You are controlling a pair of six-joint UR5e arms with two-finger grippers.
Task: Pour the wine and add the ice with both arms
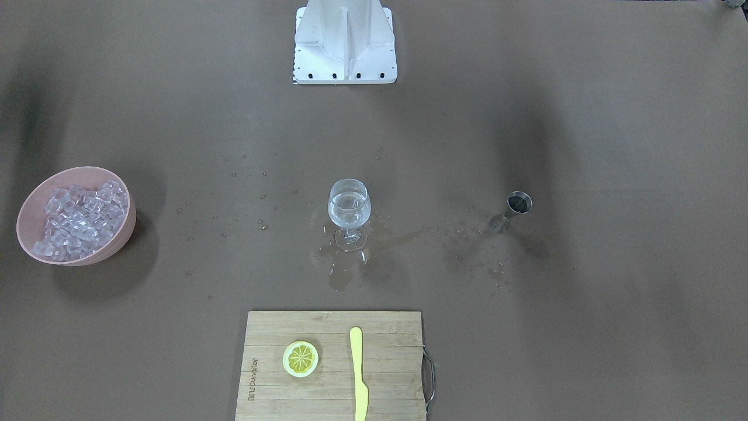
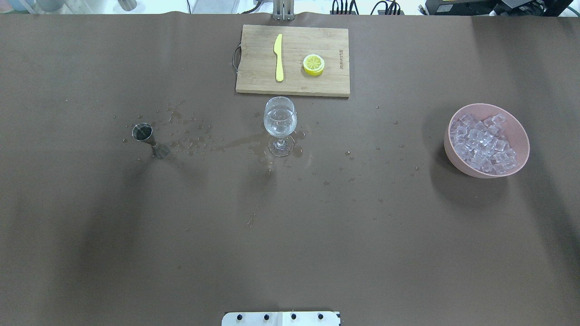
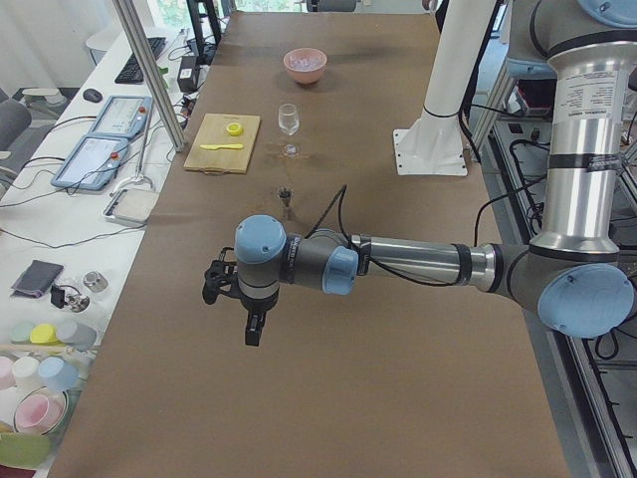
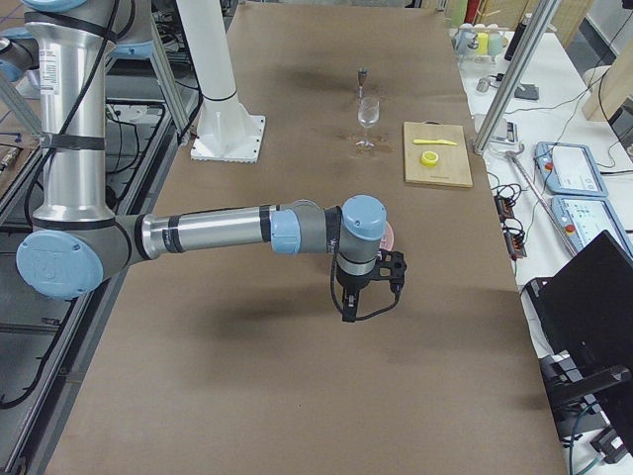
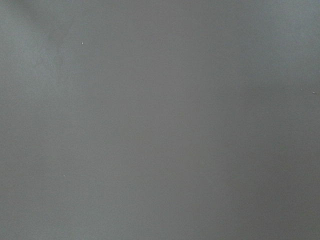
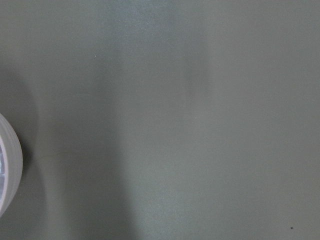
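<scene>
The wine glass [image 1: 349,210] stands mid-table with clear wine [image 2: 280,126] in its bowl. A pink bowl [image 2: 519,131] holds a heap of ice cubes [image 2: 482,145]; it also shows in the front view [image 1: 35,204]. A steel jigger [image 2: 147,138] stands upright on the robot's left. The left gripper [image 3: 254,329] hangs over bare table, nearer than the jigger in that view. The right gripper [image 4: 348,302] hangs beside the bowl, whose rim [image 6: 7,170] edges the right wrist view. Both show only in the side views, so I cannot tell whether they are open or shut.
A puddle [image 2: 253,142] and droplets spread around the glass foot toward the jigger. A wooden cutting board [image 2: 253,81] on the table's far side carries a lemon slice [image 2: 313,64] and a yellow knife [image 2: 278,56]. The white pedestal [image 1: 345,41] stands at the robot's side.
</scene>
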